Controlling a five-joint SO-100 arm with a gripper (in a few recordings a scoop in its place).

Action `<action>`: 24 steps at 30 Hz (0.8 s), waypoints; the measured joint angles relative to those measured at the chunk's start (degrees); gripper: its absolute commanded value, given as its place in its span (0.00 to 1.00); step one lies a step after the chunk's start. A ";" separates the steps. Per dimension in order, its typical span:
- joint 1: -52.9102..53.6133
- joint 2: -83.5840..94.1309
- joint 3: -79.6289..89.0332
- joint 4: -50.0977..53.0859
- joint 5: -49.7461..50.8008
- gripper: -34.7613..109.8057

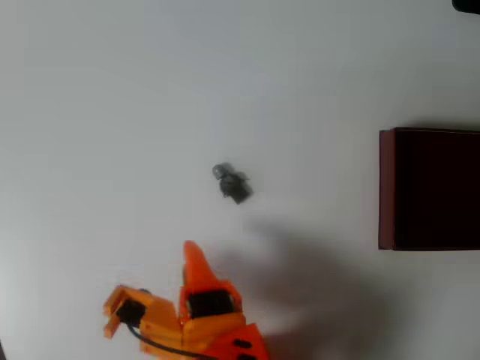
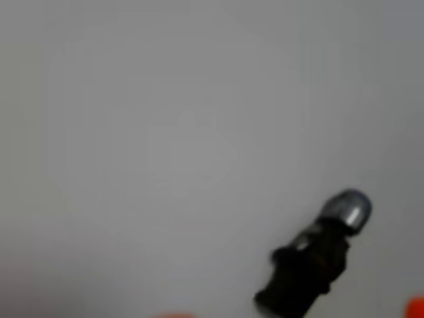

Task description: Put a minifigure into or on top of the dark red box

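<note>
The minifigure (image 1: 231, 182) lies on its side near the middle of the white table, dark grey with a lighter rounded head. The dark red box (image 1: 387, 187) stands at the right edge of the overhead view, open side up, its inside almost black. My orange gripper (image 1: 193, 255) comes in from the bottom edge, its tip pointing up, below and a little left of the figure and apart from it. In the wrist view the minifigure (image 2: 310, 265) lies low on the right, and an orange fingertip (image 2: 416, 309) peeks in at the bottom right corner. The jaws stand apart with nothing between them.
The white table (image 1: 112, 112) spreads bare around the figure, with a wide gap between it and the box. The arm's shadow (image 1: 300, 270) falls to the right of the gripper.
</note>
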 measured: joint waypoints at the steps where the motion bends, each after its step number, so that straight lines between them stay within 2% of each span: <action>1: 1.05 0.00 -0.18 -0.35 1.32 0.37; 6: 6.94 -5.80 -4.66 -0.35 8.44 0.37; 10: 10.55 -19.07 -12.13 -0.88 14.77 0.38; 15: 12.66 -33.05 -21.45 0.00 21.01 0.39; 24: 14.06 -47.72 -33.75 3.43 29.00 0.40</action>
